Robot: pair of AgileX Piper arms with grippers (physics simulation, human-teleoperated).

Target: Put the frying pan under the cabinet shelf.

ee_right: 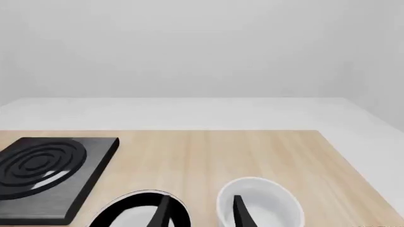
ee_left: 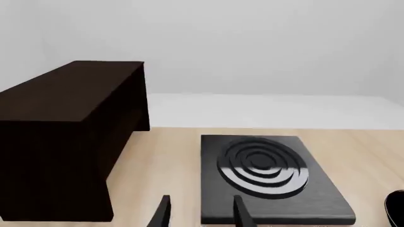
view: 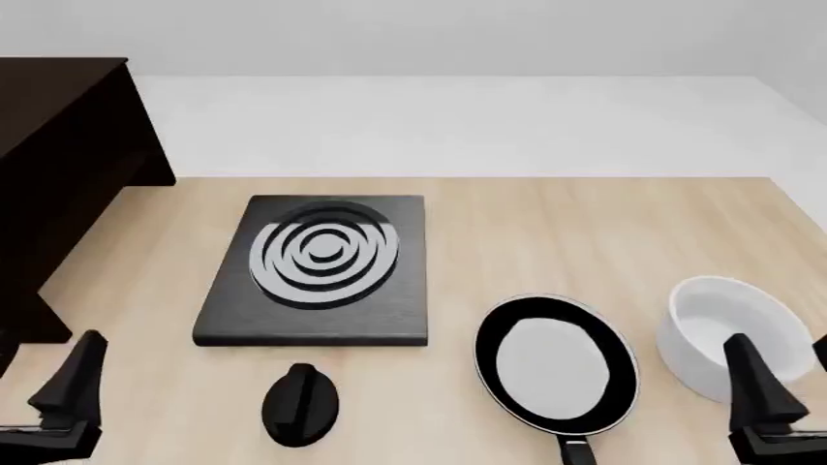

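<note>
The frying pan [view: 556, 363], round and black with a pale inside, lies on the table near the front right, its short handle [view: 576, 450] pointing toward me. Its rim [ee_right: 126, 208] also shows in the right wrist view, beside the right fingertips. The dark brown cabinet [view: 58, 174] stands at the far left and looks like a solid dark block [ee_left: 63, 142] in the left wrist view. I cannot tell its shelf apart from the dark wood. My left gripper [view: 39, 378] [ee_left: 200, 213] hovers open at the front left. My right gripper [view: 788, 378] [ee_right: 202, 213] is open by the bowl, right of the pan.
A square black hob [view: 321, 266] with grey rings lies mid-table between cabinet and pan. A deep white bowl [view: 723, 334] stands right of the pan, just ahead of the right gripper. A small black rounded object [view: 301, 402] sits in front of the hob.
</note>
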